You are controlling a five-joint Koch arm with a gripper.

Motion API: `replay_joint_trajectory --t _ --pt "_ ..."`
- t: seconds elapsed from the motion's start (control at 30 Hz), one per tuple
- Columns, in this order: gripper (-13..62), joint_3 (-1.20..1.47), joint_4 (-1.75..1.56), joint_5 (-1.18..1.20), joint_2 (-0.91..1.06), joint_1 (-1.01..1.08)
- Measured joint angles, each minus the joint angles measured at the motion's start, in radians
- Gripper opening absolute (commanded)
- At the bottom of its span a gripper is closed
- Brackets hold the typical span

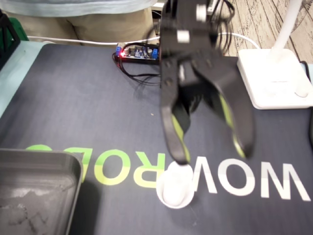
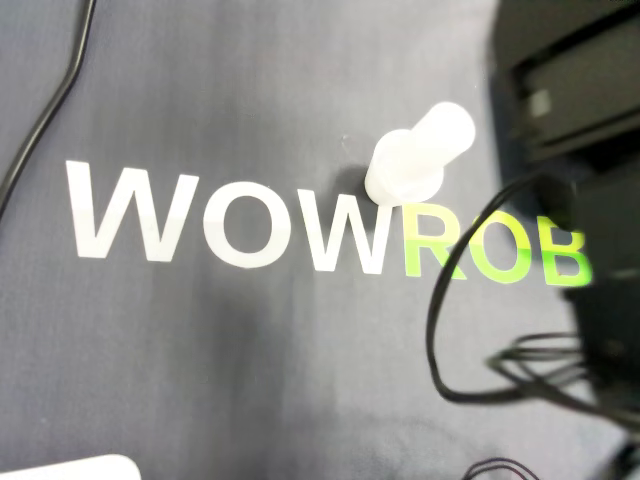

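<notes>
Nearest to us in the fixed view, at the lower left corner, we see a grey tray point(image 1: 39, 166) resting on the dark mat point(image 1: 78, 98). A little further in and to the right of it, apart from the tray, the white peg point(image 1: 176, 188) stands upright on the mat. It sits on the printed lettering point(image 1: 254, 183), where the white letters give way to the green ones. In the overhead view we find the same white peg point(image 2: 420, 150), with a wider foot and a narrower top, just above the line of lettering point(image 2: 240, 232) at that same change of colour. A black cable point(image 2: 438, 330) loops over the mat below it in that view.

Above the peg hangs the claw point(image 1: 213, 155), its jaws spread wide with nothing between them. Yellow-green pads point(image 1: 179, 131) line their inner faces. As the fixed view shows it, the left jaw's tip sits right over the top of the peg, and we cannot tell whether it touches. The right jaw's tip is well off to the right of the peg.

Further back we see a circuit board point(image 1: 139, 53) with a red light, and to its right a white lamp base point(image 1: 276, 81). Farthest away, at the top edge, stands a person point(image 1: 98, 22)
</notes>
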Motion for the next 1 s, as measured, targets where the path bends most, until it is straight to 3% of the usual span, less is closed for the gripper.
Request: replay_joint_trajectory --t 0.17,0.3,0.57,1.0 --pt "24.4 -0.006 0.290 0.379 0.100 0.032" --pt "30.0 0.084 0.380 0.626 0.170 0.054" --pt "34.1 0.425 0.382 0.718 0.255 0.055" --pt "34.0 0.684 0.324 0.736 0.255 0.109"
